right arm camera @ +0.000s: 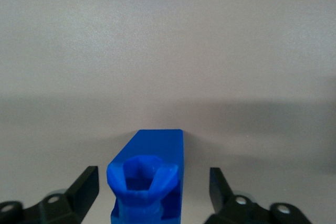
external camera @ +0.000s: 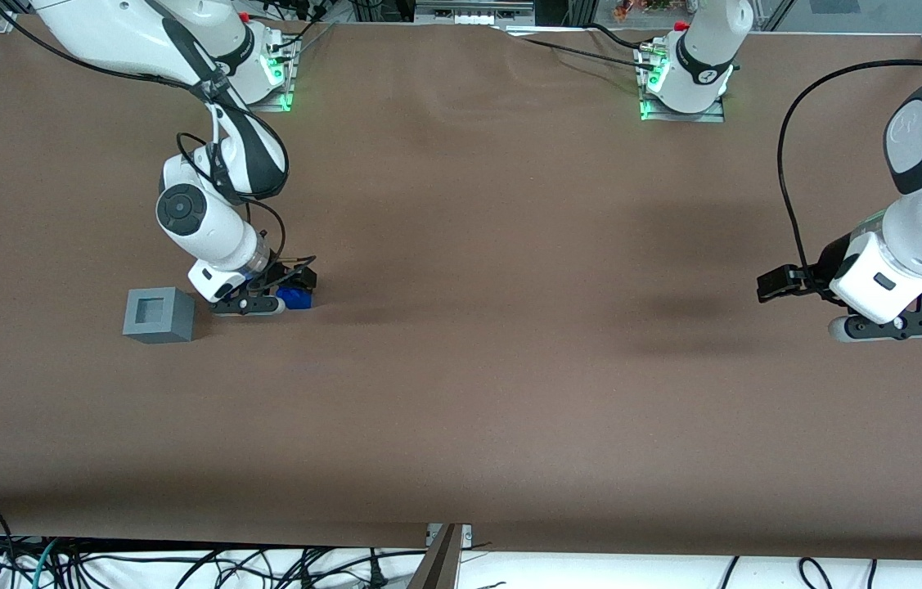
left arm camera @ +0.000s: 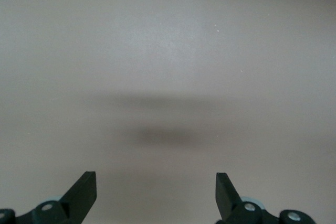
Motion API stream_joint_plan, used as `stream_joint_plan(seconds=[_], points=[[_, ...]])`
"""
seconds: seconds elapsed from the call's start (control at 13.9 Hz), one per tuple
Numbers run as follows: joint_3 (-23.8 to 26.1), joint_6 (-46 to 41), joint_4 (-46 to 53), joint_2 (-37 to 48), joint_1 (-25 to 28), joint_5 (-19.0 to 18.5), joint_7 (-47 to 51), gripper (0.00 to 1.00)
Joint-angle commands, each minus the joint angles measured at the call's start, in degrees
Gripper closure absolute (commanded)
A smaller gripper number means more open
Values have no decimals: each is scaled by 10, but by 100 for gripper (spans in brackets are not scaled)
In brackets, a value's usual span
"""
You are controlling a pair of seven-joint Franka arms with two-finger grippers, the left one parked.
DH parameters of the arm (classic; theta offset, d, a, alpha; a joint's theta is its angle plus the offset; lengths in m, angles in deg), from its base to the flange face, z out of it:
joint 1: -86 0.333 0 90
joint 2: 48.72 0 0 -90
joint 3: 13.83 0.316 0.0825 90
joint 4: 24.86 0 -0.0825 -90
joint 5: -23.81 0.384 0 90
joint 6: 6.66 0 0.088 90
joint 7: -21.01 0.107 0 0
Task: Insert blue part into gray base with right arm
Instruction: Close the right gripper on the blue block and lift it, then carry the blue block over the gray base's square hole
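Note:
The blue part stands on the brown table toward the working arm's end, beside the gray base. The base is a light-gray cube with a square hole in its top face. My right gripper is low over the blue part. In the right wrist view the blue part stands between the two black fingers, with a gap on each side and no contact. The gripper is open. The gray base does not show in the right wrist view.
The brown table cover spreads wide around both objects. The working arm's base stands at the table's back edge. Cables hang below the front edge.

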Motion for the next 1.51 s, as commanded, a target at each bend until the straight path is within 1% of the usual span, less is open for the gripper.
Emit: stream_joint_plan(seconds=[0.0,0.14,0.29,0.36,0.5,0.65,0.72,0.79,0.93,1.15,1.22,1.44], points=[[-1,3,8,-6,3,-14,11,13],[-2,3,7,-5,3,-15,11,22],[-2,2,7,-5,3,-15,11,36],[-2,2,7,-5,3,-15,10,43],[-1,0,8,-5,1,-16,9,64],[-4,-2,8,-1,-2,-16,1,81],[-11,-9,8,4,-3,-18,-6,84],[-18,-28,11,17,-3,-19,-18,84],[-35,-101,40,42,-4,-18,-60,84],[-90,-219,114,53,-4,-11,-181,84],[-114,-232,123,53,-4,-9,-221,84],[-166,-236,123,60,-4,23,-315,84]])
